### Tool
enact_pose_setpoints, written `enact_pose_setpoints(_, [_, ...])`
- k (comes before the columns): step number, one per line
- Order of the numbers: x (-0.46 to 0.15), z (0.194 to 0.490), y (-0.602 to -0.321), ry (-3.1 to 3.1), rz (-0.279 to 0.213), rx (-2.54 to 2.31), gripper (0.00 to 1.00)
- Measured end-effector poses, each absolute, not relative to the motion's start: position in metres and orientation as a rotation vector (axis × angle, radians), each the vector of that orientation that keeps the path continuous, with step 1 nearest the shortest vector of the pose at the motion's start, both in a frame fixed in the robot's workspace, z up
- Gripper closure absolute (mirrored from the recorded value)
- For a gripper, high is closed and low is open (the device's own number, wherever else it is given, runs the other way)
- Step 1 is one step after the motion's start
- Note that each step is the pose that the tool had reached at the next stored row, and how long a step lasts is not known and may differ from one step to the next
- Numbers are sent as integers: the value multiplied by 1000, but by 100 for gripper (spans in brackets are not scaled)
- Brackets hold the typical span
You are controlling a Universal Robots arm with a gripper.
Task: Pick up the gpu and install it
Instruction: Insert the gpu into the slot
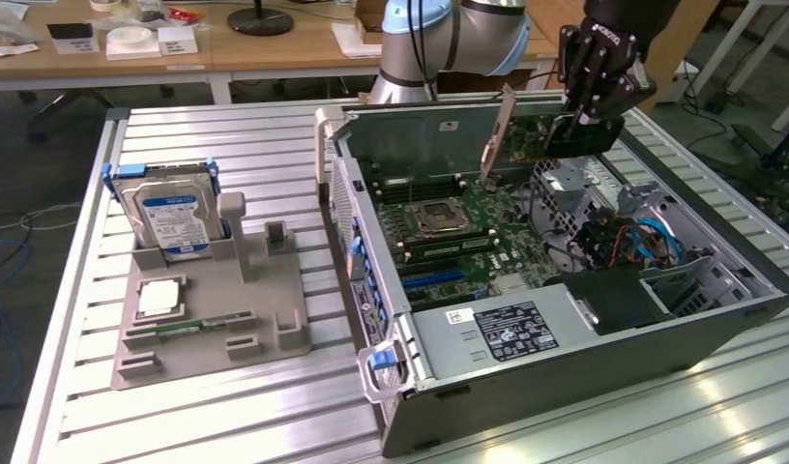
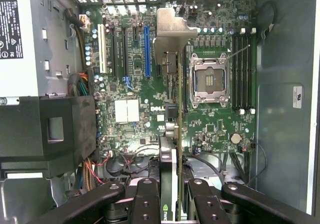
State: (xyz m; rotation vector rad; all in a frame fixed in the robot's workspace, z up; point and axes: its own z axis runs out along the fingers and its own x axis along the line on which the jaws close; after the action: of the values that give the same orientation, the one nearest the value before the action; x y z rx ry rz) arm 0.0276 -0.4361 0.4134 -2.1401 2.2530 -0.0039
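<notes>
Your pickup was done: the hand [image 1: 586, 118] gripped the thin dark gpu card [image 1: 549, 143] with its silvery bracket, holding it on edge above the green motherboard [image 1: 447, 242] in the open grey computer case [image 1: 601, 358], at the far end on the exterior view's right. It was not yet seated in a slot.

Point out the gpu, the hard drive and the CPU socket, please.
gpu [image 1: 545, 135]: exterior view, middle of the card's face.
hard drive [image 1: 173, 215]: exterior view, on its blue label.
CPU socket [image 2: 208, 79]: wrist view, centre of the open socket.
</notes>
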Motion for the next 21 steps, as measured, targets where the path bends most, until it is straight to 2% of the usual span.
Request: enact_pose_setpoints(21, [9, 413, -436, 2255, -8, -2142, 74])
